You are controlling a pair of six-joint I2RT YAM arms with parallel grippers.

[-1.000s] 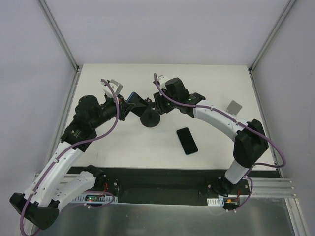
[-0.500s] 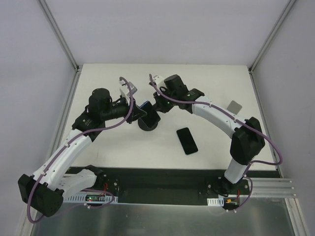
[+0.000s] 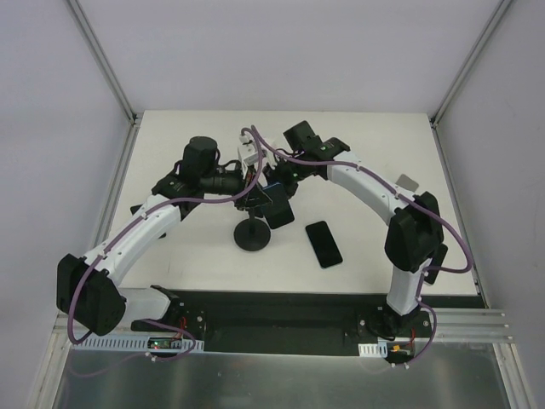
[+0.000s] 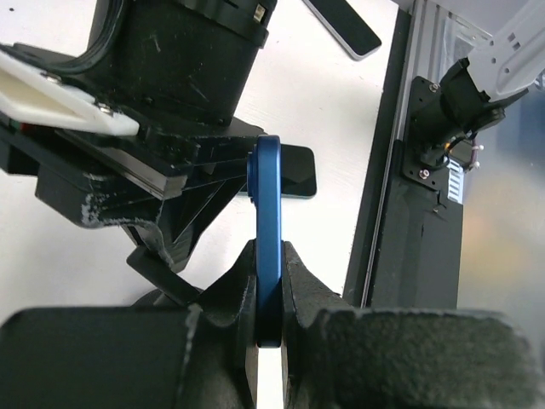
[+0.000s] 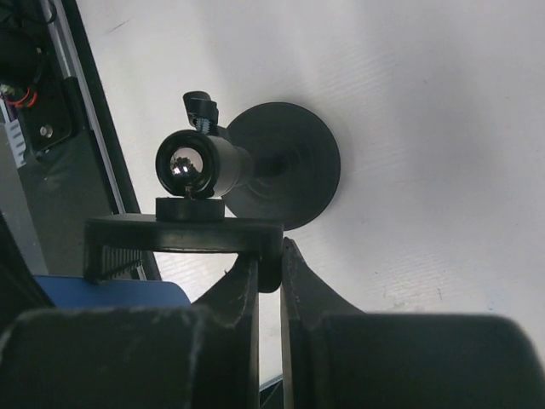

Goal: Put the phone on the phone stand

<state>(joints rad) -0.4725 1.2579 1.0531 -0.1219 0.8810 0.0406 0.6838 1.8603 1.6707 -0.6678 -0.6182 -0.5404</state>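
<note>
Table [image 3: 366, 153]: carries phone stand [image 3: 253, 237], its base beyond right gripper [image 5: 268, 271], which is clamped on cradle plate [image 5: 183, 234] | blue phone [image 4: 267, 213]: edge-on, pinched in left gripper [image 4: 269, 285], close against the cradle | step: seating phone, apparently unfinished | next: ease phone flat into the cradle, then release.

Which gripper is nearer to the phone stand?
Right. The right gripper is shut on the plate of the phone stand; the left gripper holds the blue phone close beside it.

phone [image 3: 279, 205] beside phone stand [image 3: 252, 236], second phone [image 3: 324, 244] on table [image 3: 366, 145] — to their right
</note>
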